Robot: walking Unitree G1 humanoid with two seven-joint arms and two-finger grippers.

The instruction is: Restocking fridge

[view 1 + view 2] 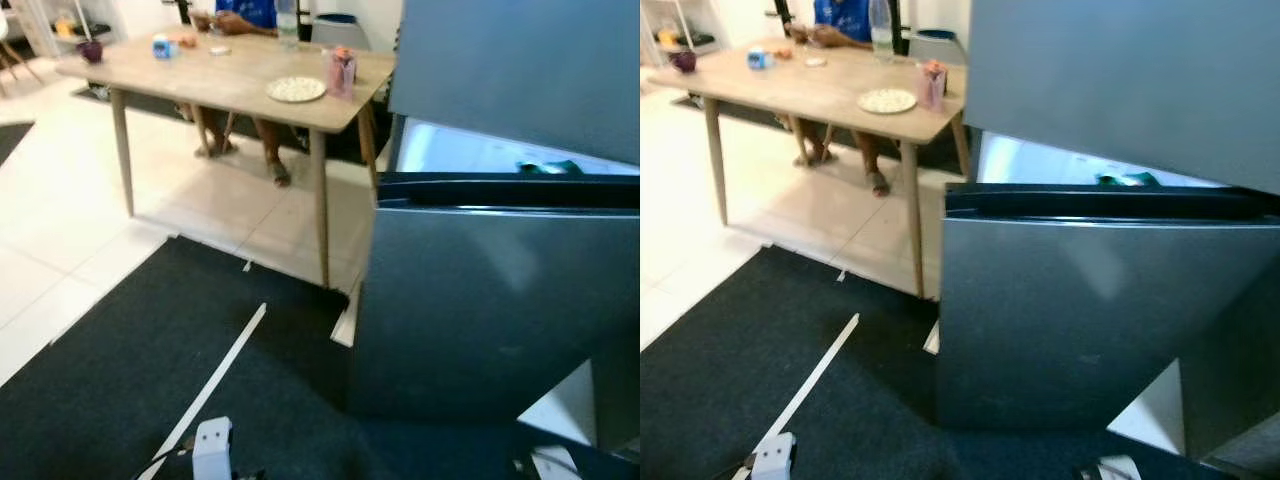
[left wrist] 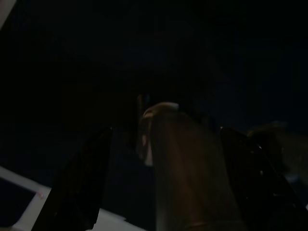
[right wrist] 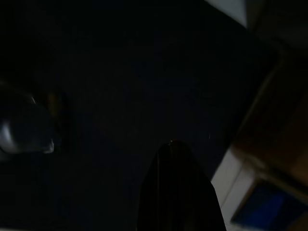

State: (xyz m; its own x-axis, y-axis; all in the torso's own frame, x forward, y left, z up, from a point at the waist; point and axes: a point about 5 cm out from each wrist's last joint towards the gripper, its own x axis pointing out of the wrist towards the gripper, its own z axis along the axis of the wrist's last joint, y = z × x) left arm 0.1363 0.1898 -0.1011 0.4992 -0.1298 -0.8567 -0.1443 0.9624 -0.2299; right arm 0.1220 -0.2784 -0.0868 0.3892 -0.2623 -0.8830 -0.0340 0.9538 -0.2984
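We stand facing the fridge point(image 1: 500, 300) at two o'clock, its lower door point(image 1: 1090, 310) swung open for restocking, while both arms hang low, and we cannot tell either gripper's spread

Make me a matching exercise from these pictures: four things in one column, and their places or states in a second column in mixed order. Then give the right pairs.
Things
1. plate
2. fridge door
3. person
4. white tape strip

Places or states
A. swung open, in front of the fridge
B. lying on the dark mat
C. on the table near its right end, beside a pink carton
D. seated at the table's far side, feet under it

Pairs: 1-C, 2-A, 3-D, 4-B
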